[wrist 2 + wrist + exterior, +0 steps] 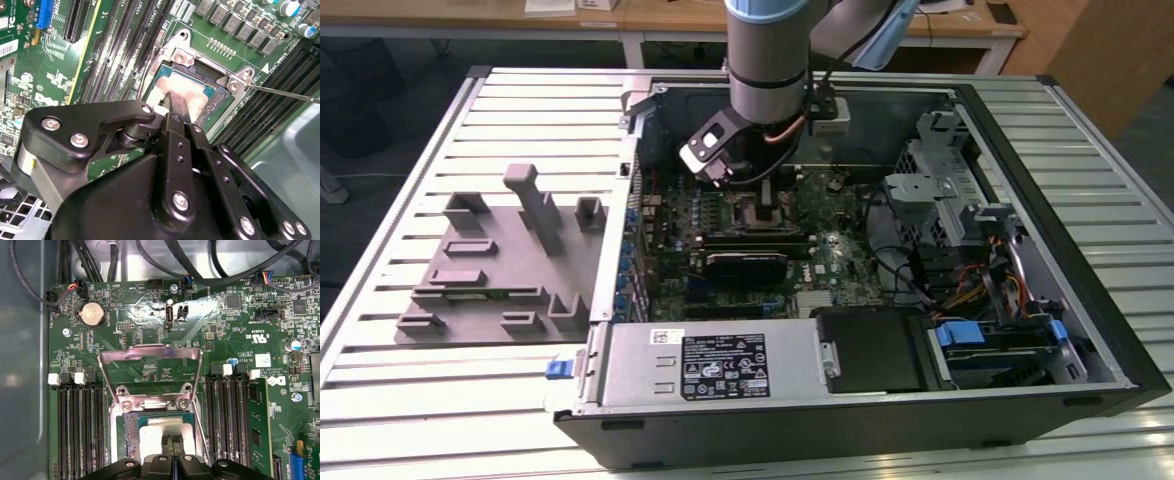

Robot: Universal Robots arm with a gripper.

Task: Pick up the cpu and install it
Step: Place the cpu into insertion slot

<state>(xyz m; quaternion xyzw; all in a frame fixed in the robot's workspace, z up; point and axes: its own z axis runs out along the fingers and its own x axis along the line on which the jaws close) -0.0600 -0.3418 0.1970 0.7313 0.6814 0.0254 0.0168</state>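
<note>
Farthest toward the exterior view's left of the socket (pixel 767 212), outside the computer case (pixel 1067 210) and right beside it, the grey fixture tray (pixel 480 270) lies on the slatted bench (pixel 400 150). The case lies open on its side, with the green motherboard (pixel 841 262) facing up and the socket near its middle. My arm (pixel 771 50) comes straight down over the socket. My end effector (pixel 758 188) hangs just above it, with the fingers pressed together and gripping nothing. In both wrist views the cpu (pixel 195 90) (pixel 155 437) lies flat inside the socket frame (pixel 181 50) (pixel 120 412), silvery top plate upward. My end effector (pixel 176 101) (pixel 172 441) is over that plate and looks to be touching it, though I cannot tell for certain. The metal load plate (pixel 150 354) stands hinged open at one edge of the socket, and the thin lever wire (pixel 282 93) sticks out from a corner of the socket frame. Black memory slots (pixel 80 430) run along both flanks of the socket. Toward the exterior view's right of the socket sit the drive cage (pixel 927 190) and a tangle of cables (pixel 987 280).
</note>
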